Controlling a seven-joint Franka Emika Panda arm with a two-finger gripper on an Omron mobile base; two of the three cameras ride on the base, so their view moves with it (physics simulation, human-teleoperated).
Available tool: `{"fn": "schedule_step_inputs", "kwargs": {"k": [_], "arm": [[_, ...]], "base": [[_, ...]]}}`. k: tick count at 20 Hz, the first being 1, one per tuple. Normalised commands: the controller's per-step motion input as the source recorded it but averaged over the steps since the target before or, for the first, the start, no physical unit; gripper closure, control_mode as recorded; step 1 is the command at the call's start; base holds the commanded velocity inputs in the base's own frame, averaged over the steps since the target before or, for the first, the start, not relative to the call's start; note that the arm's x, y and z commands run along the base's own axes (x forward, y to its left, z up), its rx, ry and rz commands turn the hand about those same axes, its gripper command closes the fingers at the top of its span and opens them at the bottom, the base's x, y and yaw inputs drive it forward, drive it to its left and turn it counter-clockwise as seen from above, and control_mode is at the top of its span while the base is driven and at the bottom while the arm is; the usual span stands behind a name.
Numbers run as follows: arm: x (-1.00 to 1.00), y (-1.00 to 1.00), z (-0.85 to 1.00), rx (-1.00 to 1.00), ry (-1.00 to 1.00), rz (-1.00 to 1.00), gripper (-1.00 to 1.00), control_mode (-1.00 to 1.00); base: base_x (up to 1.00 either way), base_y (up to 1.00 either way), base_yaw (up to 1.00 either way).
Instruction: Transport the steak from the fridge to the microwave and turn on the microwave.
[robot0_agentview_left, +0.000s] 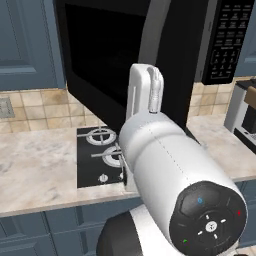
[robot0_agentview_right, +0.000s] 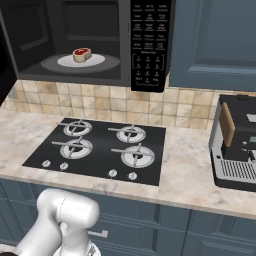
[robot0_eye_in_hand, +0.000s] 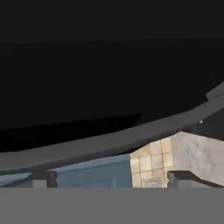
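Small raw red steak (robot0_agentview_right: 82, 54) is lying on the white plate (robot0_agentview_right: 95, 61) inside the open black microwave (robot0_agentview_right: 150, 45), upper left; hand (robot0_eye_in_hand: 112, 179) state indiscernible.

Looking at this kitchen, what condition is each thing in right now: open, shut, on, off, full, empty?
microwave: door swung wide open, steak inside.
steak: raw, resting on the white plate on the turntable.
keypad: no display lit that I can make out.
stovetop: no flames, nothing on its four burners.
coffee machine: standing on the counter, nothing under its spout.
gripper: close against the dark microwave door; fingertips apart.
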Motion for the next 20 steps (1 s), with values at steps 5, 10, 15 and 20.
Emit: {"fn": "schedule_step_inputs", "kwargs": {"k": [5,10,15,20], "arm": [[0.38,-0.5,0.0,0.0,0.12,-0.16,-1.0,-1.0],[0.41,-0.47,0.01,0.0,0.12,-0.16,-1.0,-1.0],[0.43,-0.45,0.0,0.0,0.14,-0.17,-1.0,-1.0],[0.43,-0.45,0.0,0.0,0.15,-0.18,-1.0,-1.0]], "base": [[0.0,0.0,0.0],[0.0,0.0,0.0],[0.0,0.0,0.0],[0.0,0.0,0.0]]}}
